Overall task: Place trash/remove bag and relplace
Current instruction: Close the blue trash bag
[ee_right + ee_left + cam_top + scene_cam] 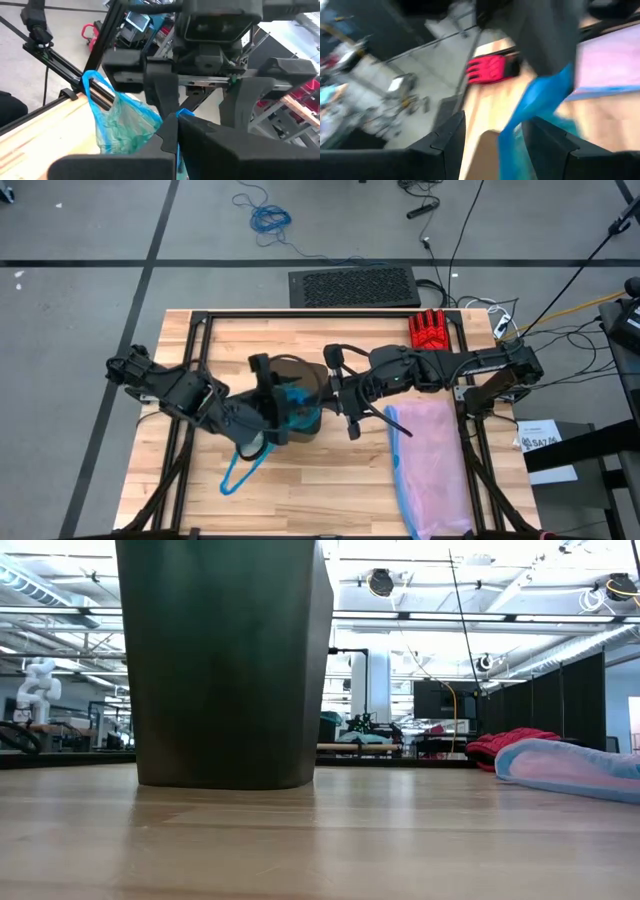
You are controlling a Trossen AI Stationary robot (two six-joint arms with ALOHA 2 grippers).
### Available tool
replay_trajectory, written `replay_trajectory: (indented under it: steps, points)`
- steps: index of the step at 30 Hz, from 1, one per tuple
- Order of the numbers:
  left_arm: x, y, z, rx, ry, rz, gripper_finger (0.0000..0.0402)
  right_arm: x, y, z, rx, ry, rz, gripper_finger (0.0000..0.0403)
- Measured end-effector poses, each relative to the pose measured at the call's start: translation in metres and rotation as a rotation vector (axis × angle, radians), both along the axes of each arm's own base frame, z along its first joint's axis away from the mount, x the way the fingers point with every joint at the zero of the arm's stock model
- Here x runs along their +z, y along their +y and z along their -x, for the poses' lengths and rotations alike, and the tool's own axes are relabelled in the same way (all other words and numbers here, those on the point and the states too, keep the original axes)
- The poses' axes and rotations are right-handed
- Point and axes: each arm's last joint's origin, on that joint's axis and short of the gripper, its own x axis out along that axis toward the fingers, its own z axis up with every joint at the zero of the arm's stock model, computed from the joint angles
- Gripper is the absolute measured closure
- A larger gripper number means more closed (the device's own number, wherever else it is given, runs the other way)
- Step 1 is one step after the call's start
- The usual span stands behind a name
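A dark bin (300, 380) stands mid-table and shows left of centre in the low view (225, 660). The teal-green bag (295, 408) hangs bunched at its mouth; one loop handle (238, 472) trails over the table near the bin. My right gripper (175, 131), reaching in from the right (335, 392), is shut on the bag (125, 125). My left gripper (492, 132) faces it from the left (272, 408), open, with a blue strip of the bag (520, 125) between its fingers. No trash shows. My right gripper pinches a blue-green edge of the bag (184, 114) between its two shut fingers. It comes about level from the table's right side. The rest of the bag hangs slack beyond the fingers, at the bin. My left gripper: I cannot tell whether its open fingers touch the strip.
A pale pink bag with a blue edge (430, 460) lies flat on the table's right half. A red glove (430, 330) lies at the far right. A black frame (200, 325) borders the table; bare wood lies at the near left.
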Motion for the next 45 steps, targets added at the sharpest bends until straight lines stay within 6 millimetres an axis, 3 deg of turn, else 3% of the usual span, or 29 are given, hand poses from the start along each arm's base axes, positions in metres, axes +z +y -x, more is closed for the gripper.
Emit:
replay_trajectory:
  steps: [5,12,18,24,29,33,36,39,45]
  points:
    - [0.002,0.005,-0.006,-0.030,-0.012,0.026,0.0248,0.000,0.000,0.000,0.000,0.001,-0.001,0.0403]
    - [0.002,0.009,-0.007,-0.023,0.001,0.017,0.0389,-0.003,0.000,0.000,-0.006,0.031,0.004,0.0403]
    - [0.001,0.006,-0.005,-0.037,0.013,0.004,0.0400,-0.006,-0.002,0.001,-0.081,0.072,-0.034,0.0390]
    - [-0.001,0.007,-0.004,-0.023,0.036,-0.017,0.0400,-0.003,-0.004,0.004,-0.125,0.063,-0.033,0.0326]
    - [-0.001,0.004,-0.002,-0.028,0.034,-0.022,0.0401,0.015,-0.008,0.024,-0.124,0.018,-0.037,0.0257]
    - [0.000,-0.001,0.001,-0.020,0.024,-0.043,0.0401,0.030,-0.015,0.052,-0.127,0.013,-0.004,0.0215]
    - [0.002,-0.005,0.005,-0.035,0.016,-0.045,0.0401,0.030,-0.030,0.075,-0.140,0.115,0.115,0.0198]
    - [0.006,-0.007,0.011,-0.052,-0.004,-0.042,0.0401,0.022,-0.052,0.086,-0.110,0.244,0.107,0.0194]
    - [0.019,-0.010,0.023,-0.073,-0.068,-0.044,0.0401,0.003,-0.100,0.069,0.146,0.351,-0.127,0.0200]
